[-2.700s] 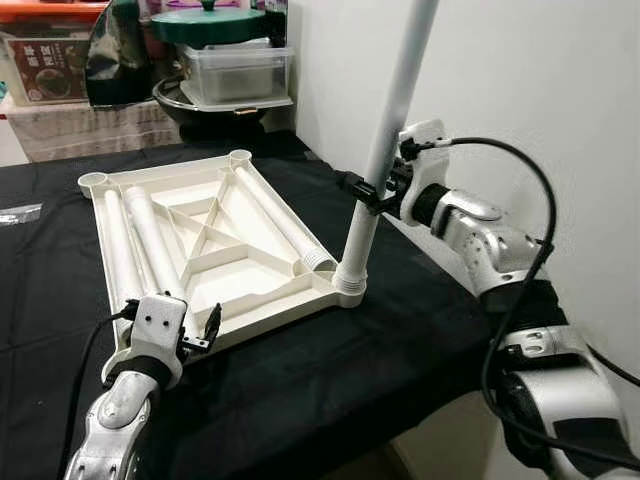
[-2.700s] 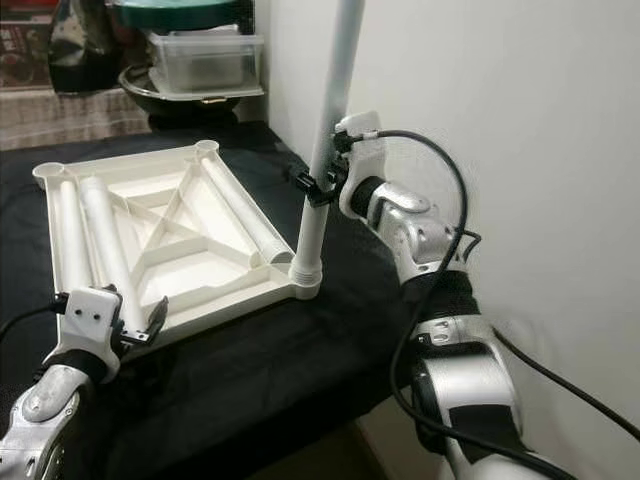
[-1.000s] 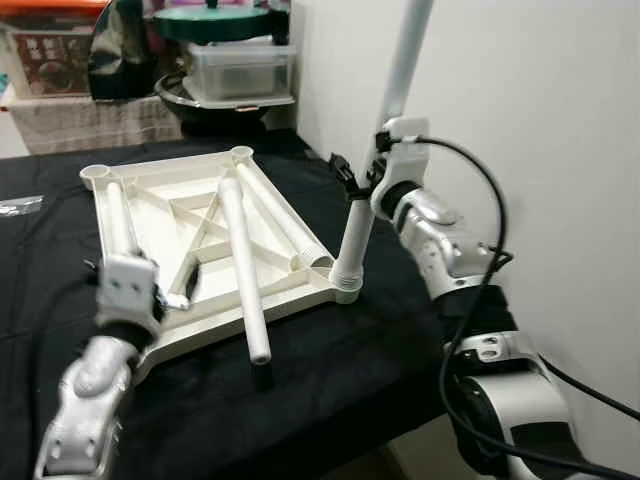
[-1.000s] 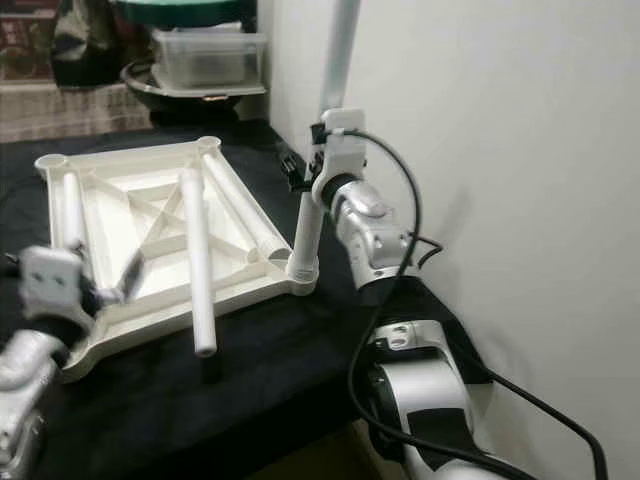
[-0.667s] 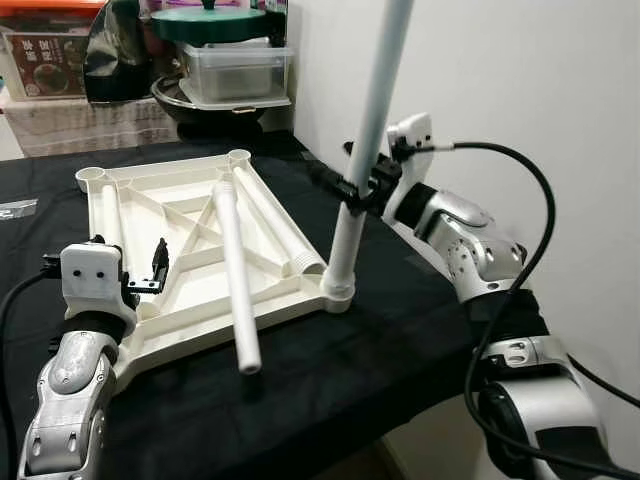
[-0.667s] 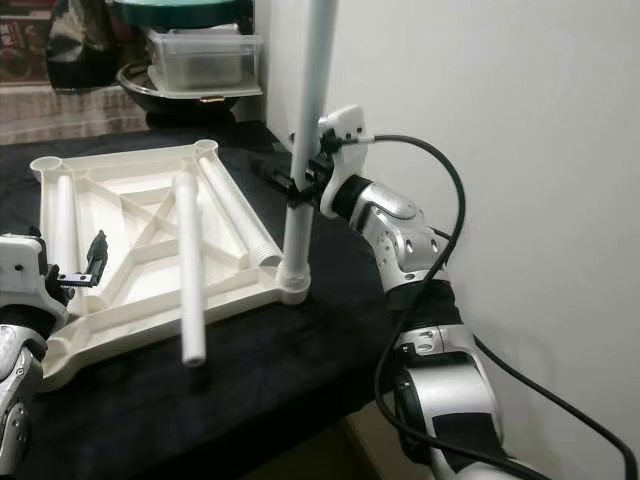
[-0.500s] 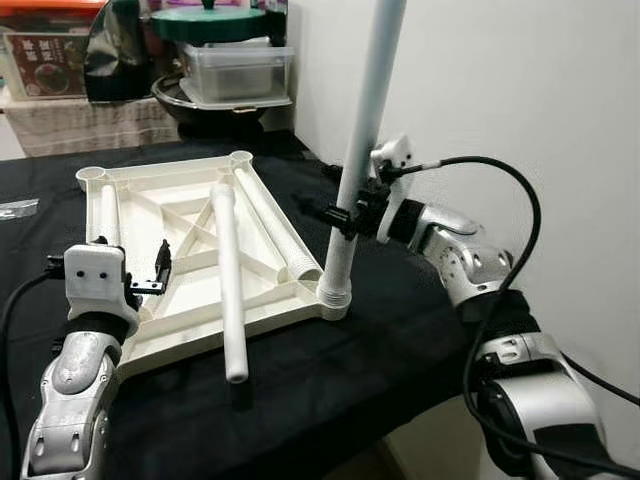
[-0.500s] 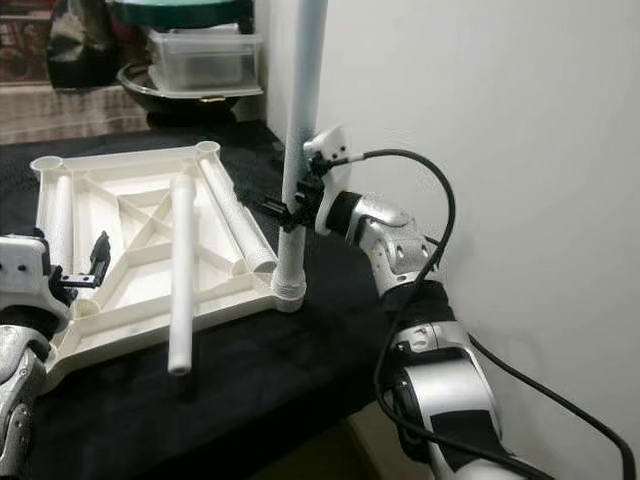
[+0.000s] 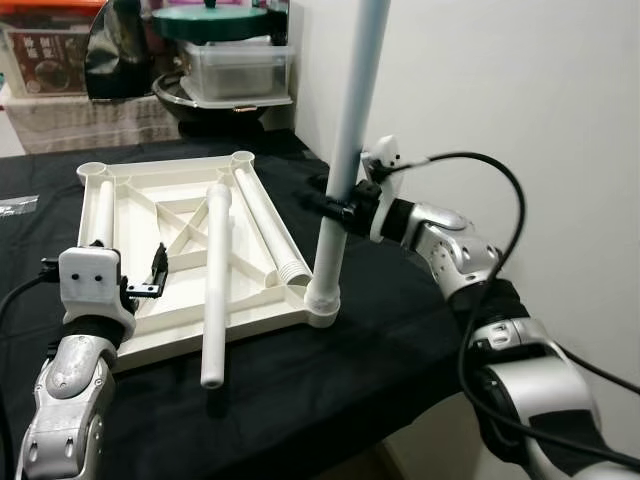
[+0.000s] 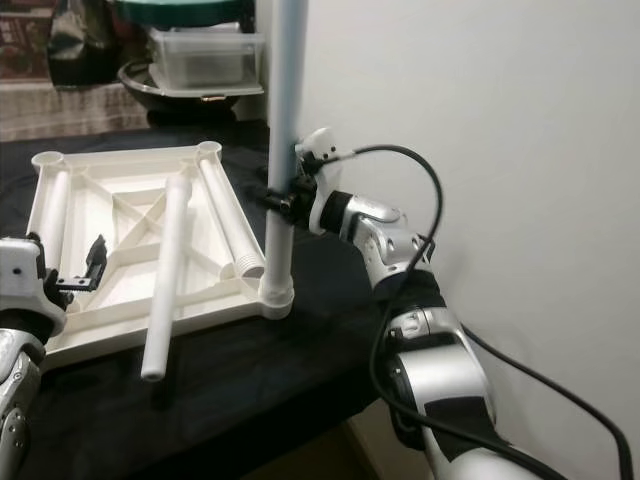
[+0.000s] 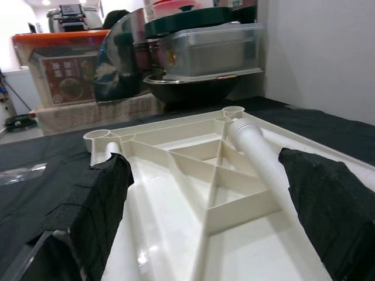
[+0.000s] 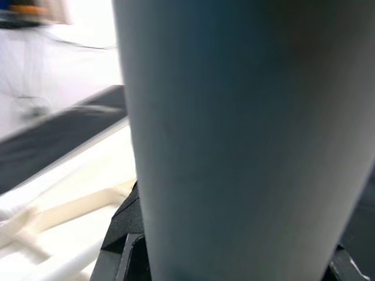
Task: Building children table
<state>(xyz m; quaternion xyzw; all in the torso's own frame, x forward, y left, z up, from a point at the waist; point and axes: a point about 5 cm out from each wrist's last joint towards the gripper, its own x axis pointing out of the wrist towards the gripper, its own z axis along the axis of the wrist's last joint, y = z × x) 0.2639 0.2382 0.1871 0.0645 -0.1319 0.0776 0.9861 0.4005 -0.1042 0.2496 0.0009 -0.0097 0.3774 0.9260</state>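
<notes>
One loose white plastic tube leg [image 9: 213, 285], centre-left, overhangs the upturned cream ribbed tabletop [image 9: 130, 200] and could roll off the black-draped worktop [image 9: 330, 375]; the left tool [image 9: 150, 280] gapes wide beside it. Right of centre, the right tool [image 9: 335, 207] clamps the upright white leg [image 9: 345, 150] in the tabletop's corner socket; tilting could jam it.

A desk [image 9: 330, 385] draped in black cloth carries an upturned cream plastic tabletop [image 9: 150, 215], ribbed underside up and lying flat on the desk's left-centre. At the far left of the desk lies a small clear plastic bag [image 9: 18, 211], well apart from the tabletop.
</notes>
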